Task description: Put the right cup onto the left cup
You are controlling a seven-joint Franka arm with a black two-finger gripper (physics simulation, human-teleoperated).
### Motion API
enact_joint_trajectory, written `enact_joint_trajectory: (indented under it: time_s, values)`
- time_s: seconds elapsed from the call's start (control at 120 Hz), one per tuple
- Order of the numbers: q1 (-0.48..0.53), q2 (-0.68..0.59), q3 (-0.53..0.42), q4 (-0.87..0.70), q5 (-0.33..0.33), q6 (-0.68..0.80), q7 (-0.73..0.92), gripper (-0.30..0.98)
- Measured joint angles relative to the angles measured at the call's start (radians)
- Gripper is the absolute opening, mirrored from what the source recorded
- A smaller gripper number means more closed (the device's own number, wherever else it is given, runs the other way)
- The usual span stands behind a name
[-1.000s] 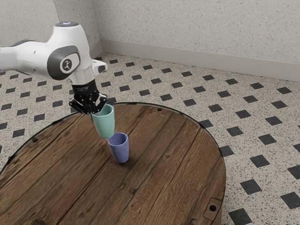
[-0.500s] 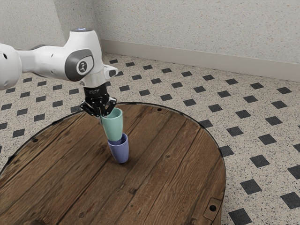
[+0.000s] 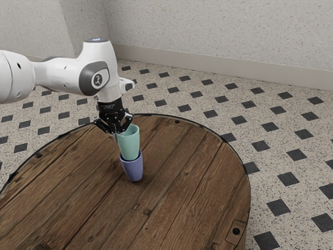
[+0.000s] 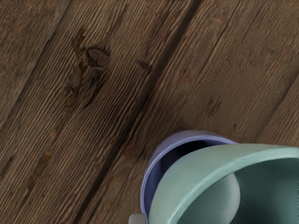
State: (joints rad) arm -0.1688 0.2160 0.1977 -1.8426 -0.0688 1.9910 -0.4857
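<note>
There are two cups in all: one green cup (image 3: 130, 146) at the claw (image 3: 115, 133), and one violet-blue cup (image 3: 133, 170) lower down than the claw. Below the claw lies one round wooden surface (image 3: 182, 182), and three dark studs (image 3: 236, 231) (small ones, easy to overlook) show near its rim, well apart from the claw. One white arm (image 3: 62, 75) bears that single claw.

The tall, tapered, mint-green cup (image 3: 129, 145), smooth and ceramic-looking, is roughly upright, mouth up, its base within the rim of the rounded, violet-blue, ceramic-looking cup (image 3: 133, 170), most of its body above it. The violet-blue cup stands upright.
</note>
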Motion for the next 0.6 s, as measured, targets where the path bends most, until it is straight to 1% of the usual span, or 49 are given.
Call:
enact_joint_trajectory:
  time_s: [0.017,0.1,0.192,0.283,0.375,0.475,0.6]
  values:
    - [0.0,0.001,0.0,0.0,-0.002,0.002,0.0,-0.09]
    - [0.001,-0.003,-0.004,-0.002,-0.012,0.009,0.003,0.1]
    - [-0.003,-0.041,-0.005,-0.006,-0.013,0.011,0.005,0.29]
    - [-0.009,-0.082,-0.005,-0.008,-0.009,0.007,0.008,0.43]
    - [-0.008,-0.123,-0.009,-0.007,-0.003,0.004,0.012,0.52]
    - [-0.008,-0.163,-0.027,0.006,0.058,-0.002,0.026,0.58]
    - [-0.018,-0.185,-0.034,0.058,0.123,-0.046,0.054,0.63]
